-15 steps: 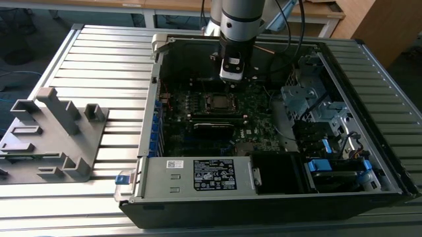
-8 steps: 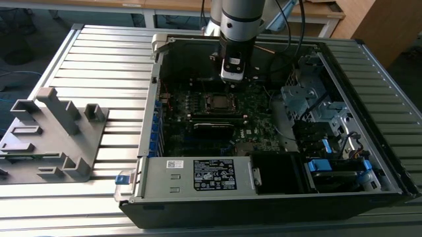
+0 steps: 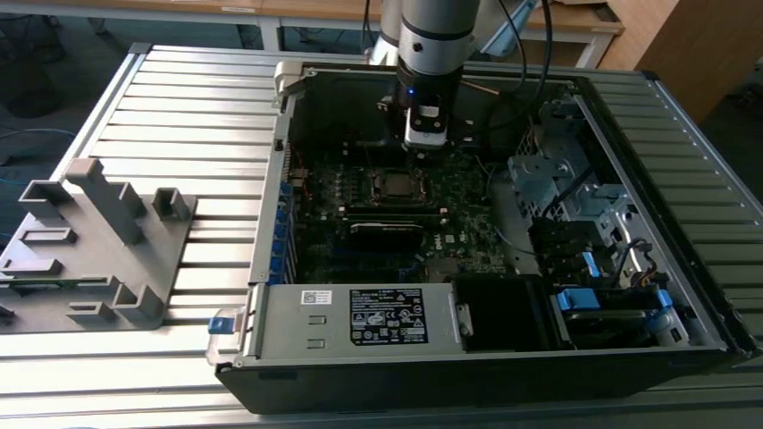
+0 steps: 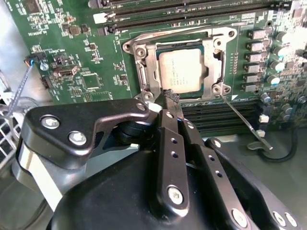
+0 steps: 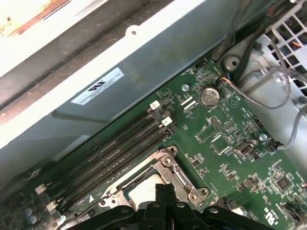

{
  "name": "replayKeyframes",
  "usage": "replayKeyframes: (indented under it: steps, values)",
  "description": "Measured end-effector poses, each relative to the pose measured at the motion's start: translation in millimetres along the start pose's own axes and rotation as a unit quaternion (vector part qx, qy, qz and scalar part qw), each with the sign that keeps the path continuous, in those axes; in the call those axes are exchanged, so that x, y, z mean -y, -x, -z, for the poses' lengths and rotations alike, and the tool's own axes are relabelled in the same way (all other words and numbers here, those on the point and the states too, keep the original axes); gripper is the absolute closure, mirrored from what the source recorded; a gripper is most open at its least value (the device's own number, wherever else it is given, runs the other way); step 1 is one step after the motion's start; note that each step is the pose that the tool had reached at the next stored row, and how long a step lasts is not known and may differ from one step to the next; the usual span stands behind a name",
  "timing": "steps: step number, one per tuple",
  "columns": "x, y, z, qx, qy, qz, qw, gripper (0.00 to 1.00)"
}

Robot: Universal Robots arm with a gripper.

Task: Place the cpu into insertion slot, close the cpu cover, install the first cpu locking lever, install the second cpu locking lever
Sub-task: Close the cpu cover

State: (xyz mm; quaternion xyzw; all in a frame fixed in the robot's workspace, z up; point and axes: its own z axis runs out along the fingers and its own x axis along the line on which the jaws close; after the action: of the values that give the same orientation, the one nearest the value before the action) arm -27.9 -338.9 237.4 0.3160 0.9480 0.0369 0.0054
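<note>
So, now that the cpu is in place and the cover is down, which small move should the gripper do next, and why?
Probably slide the gripper sideways toward the free locking lever. In the second wrist view the cpu sits under the closed cpu cover, the jaws are shut by the cover's corner, and that thin lever angles away from the cover, seemingly unlatched.

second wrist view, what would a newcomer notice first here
The pale cpu, framed by the silvery cpu cover, stands out against the green motherboard. The black gripper looms in the foreground, jaws together at the cover's corner. In the exterior view, the arm reaches down into an open computer case on a slatted table.
</note>
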Motion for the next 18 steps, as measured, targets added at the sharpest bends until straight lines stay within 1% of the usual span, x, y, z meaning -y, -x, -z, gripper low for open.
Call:
replayKeyframes:
  steps: [5,12,14,16,18]
  values:
    - [0.0,0.0,-0.1,-0.002,-0.0004,0.027,0.99963,0.89]
    - [0.0,0.0,-0.1,-0.0021,-0.0004,0.028,0.9996,0.89]
    - [0.0,0.0,-0.1,-0.0024,-0.0004,0.032,0.99947,0.89]
    - [0.0,0.0,-0.1,-0.0031,-0.0006,0.042,0.99912,0.89]
    - [0.0,0.0,-0.2,-0.0042,-0.0007,0.056,0.9984,0.89]
